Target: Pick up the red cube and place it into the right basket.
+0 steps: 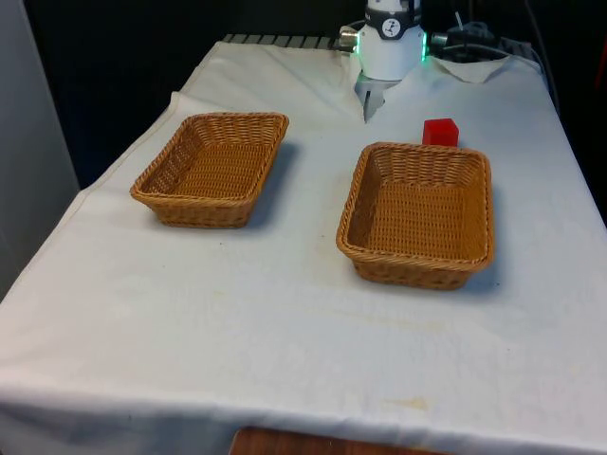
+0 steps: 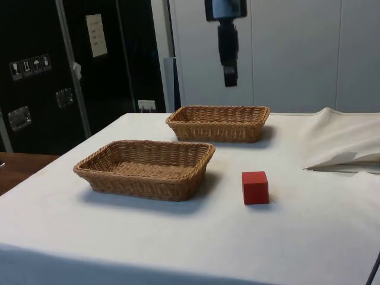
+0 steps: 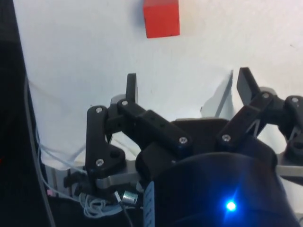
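Note:
The red cube [image 1: 440, 132] [image 2: 255, 187] [image 3: 161, 18] rests on the white cloth just behind the far rim of the right wicker basket [image 1: 417, 216] [image 2: 145, 167], a small gap apart from it. That basket holds nothing. My gripper [image 2: 230, 80] [image 3: 188, 82] hangs high above the table, well clear of the cube and both baskets. Its black fingers [image 3: 131, 86] stand wide apart and open, with nothing between them; the cube lies on the cloth beyond the fingertips.
A second wicker basket [image 1: 211, 169] [image 2: 218, 122] with nothing in it sits on the front view's left. The cloth bunches into a raised fold [image 2: 344, 142] at the robot's end of the table. Dark cabinets [image 2: 35, 71] stand past the table's side.

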